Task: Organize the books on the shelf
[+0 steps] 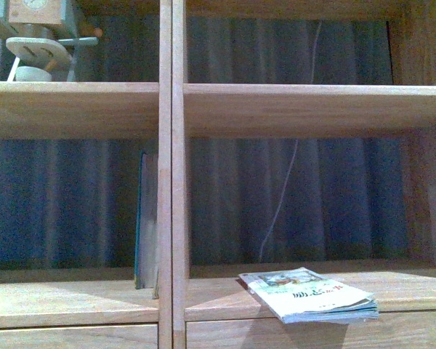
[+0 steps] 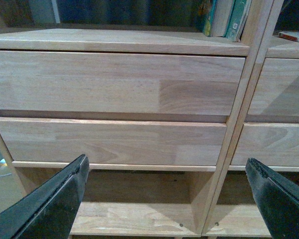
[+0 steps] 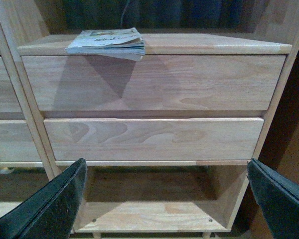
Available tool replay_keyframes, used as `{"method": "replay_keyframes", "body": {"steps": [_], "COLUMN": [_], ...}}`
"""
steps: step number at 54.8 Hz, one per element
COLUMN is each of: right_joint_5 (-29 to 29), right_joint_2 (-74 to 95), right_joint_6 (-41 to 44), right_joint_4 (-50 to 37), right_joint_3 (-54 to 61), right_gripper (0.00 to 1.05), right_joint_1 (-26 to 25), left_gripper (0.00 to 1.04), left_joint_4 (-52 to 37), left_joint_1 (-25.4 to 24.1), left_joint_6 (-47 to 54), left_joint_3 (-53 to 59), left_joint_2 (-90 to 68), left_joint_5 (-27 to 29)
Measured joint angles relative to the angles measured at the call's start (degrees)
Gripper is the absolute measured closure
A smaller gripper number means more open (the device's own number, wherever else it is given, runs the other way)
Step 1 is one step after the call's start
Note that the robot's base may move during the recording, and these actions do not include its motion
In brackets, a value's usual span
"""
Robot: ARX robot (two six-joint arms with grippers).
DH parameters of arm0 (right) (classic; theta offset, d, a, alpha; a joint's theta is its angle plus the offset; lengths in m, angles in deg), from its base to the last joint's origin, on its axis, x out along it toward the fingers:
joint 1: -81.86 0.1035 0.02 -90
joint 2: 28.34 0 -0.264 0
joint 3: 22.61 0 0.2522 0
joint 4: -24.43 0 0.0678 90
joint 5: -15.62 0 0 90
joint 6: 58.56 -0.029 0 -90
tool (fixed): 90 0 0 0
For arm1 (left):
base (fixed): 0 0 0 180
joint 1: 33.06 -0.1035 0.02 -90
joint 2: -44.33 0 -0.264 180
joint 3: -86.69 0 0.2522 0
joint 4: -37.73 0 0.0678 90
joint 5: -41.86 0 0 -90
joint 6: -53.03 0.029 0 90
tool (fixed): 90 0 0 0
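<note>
The shelf [image 1: 171, 182] is of light wood, with two columns. The dark teal book [image 1: 140, 218] stands upright against the middle post, in the left column. The pale paperback [image 1: 309, 294] lies flat in the right column with one corner past the board's edge. It looks thin, light and floppy, so that overhanging edge is probably the best place to pinch it. The left gripper [image 2: 165, 162] and right gripper [image 3: 167, 162] are both spread wide and empty.

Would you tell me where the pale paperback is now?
In the front view, the pale paperback lies flat in the shelf's right column, right of the central upright, overhanging the drawer front.
</note>
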State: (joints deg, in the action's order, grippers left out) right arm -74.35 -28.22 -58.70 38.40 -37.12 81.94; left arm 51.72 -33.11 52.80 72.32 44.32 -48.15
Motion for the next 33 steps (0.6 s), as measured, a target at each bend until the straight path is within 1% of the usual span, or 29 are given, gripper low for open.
{"method": "replay_keyframes", "body": {"steps": [2,4,7,11,13,17,20,21,25,33], "right_joint_5": [0.00,-1.51,-9.92,-12.28,-11.69,-7.04,-5.01,-4.61,-1.84,0.42], "right_joint_2": [0.00,0.13,2.49,8.55,13.25,28.22,36.37,38.95,51.82,65.31], "right_joint_6": [0.00,0.50,1.22,-0.96,-3.08,-10.51,-16.17,-17.44,-27.15,-37.33], "right_joint_4": [0.00,-0.37,-3.63,-6.51,-8.72,-13.55,-14.88,-15.30,-15.74,-15.82], "right_joint_3": [-0.02,0.00,-0.04,-0.70,-1.42,-5.90,-9.68,-10.93,-17.44,-25.44], "right_gripper": [0.07,0.07,0.07,0.07,0.07,0.07,0.07,0.07,0.07,0.07], "right_joint_1": [0.00,0.44,2.78,3.43,3.39,2.64,2.56,2.64,4.07,7.21], "left_gripper": [0.07,0.07,0.07,0.07,0.07,0.07,0.07,0.07,0.07,0.07], "left_joint_4": [0.00,0.00,0.00,0.00,0.00,0.00,0.00,0.00,0.00,0.00], "left_joint_1": [0.00,0.00,0.00,0.00,0.00,0.00,0.00,0.00,0.00,0.00], "left_joint_6": [0.00,0.00,0.00,0.00,0.00,0.00,0.00,0.00,0.00,0.00], "left_joint_3": [0.00,0.00,0.00,0.00,0.00,0.00,0.00,0.00,0.00,0.00], "left_joint_2": [0.00,0.00,0.00,0.00,0.00,0.00,0.00,0.00,0.00,0.00], "left_joint_5": [-0.02,0.00,0.02,0.00,0.00,0.00,0.00,0.00,0.00,-0.02]}}
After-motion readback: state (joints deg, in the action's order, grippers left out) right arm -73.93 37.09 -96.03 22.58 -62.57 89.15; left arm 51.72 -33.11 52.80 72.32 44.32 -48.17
